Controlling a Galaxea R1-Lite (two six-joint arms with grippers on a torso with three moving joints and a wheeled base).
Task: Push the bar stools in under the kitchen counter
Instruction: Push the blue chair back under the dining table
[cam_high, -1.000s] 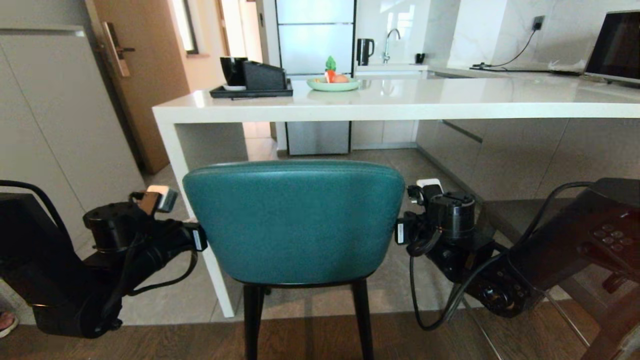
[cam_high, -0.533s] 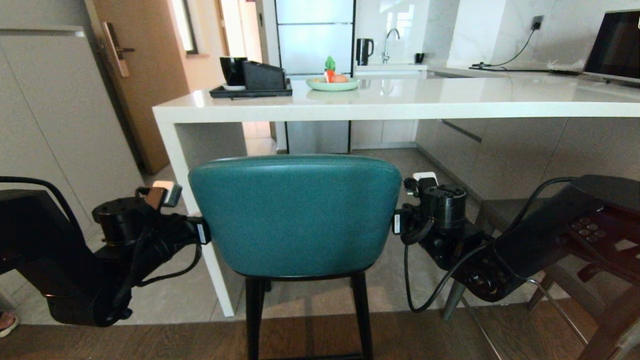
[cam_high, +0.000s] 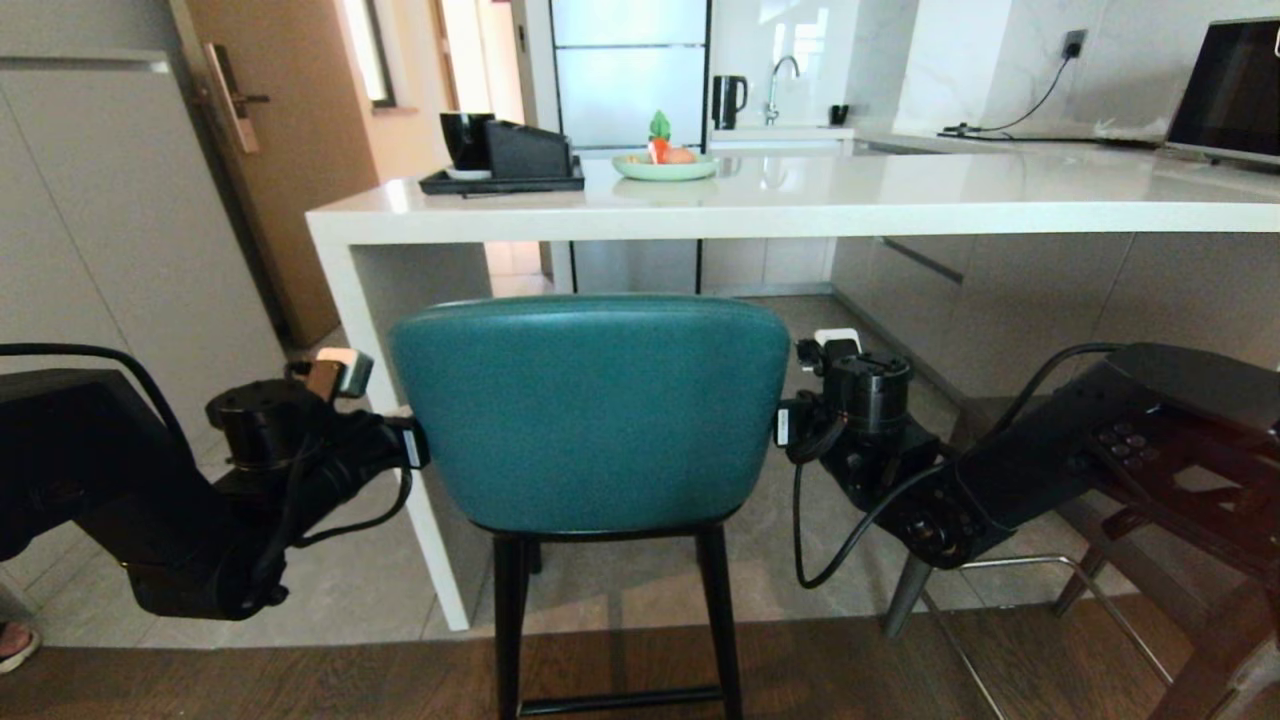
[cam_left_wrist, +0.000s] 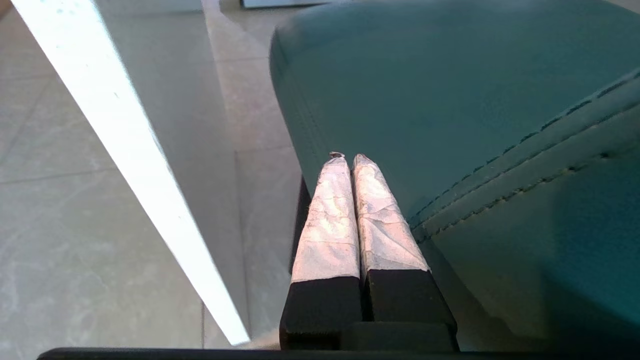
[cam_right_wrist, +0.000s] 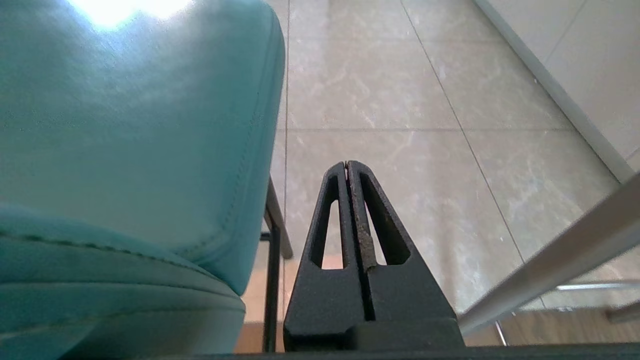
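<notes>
teal stool (cam_high: 590, 410) centre frame in the head view, curved back toward the camera, thin black legs running to the bottom edge; seat front already in under the worktop (cam_high: 800, 200) edge, backrest still outside it. flanked by both arms: left gripper (cam_left_wrist: 348, 159) at the back's left edge in mid-left frame, fingers (cam_left_wrist: 327, 215) clenched together on nothing, lying along the teal leather; right gripper (cam_right_wrist: 347, 164) at the back's right edge, fingers likewise pressed shut and empty, beside the upholstery, contact not clear. grey stool seen only as metal legs (cam_high: 1000, 590) at lower right, behind the right arm, well short of the worktop.

risks, as a judgement: uneven push from the two sides likely to swing the stool toward the white side panel (cam_high: 390, 420), which stands just beside its left legs; smooth leather letting closed fingers slip off the curved edges; high push point on tall thin legs inviting a tip or a catch where wood floor meets tile; right arm's cable (cam_high: 830, 540) hanging near the grey stool's frame, open to snagging.

no brand, label or legible writing anywhere; small white tags on both wrists unreadable.
</notes>
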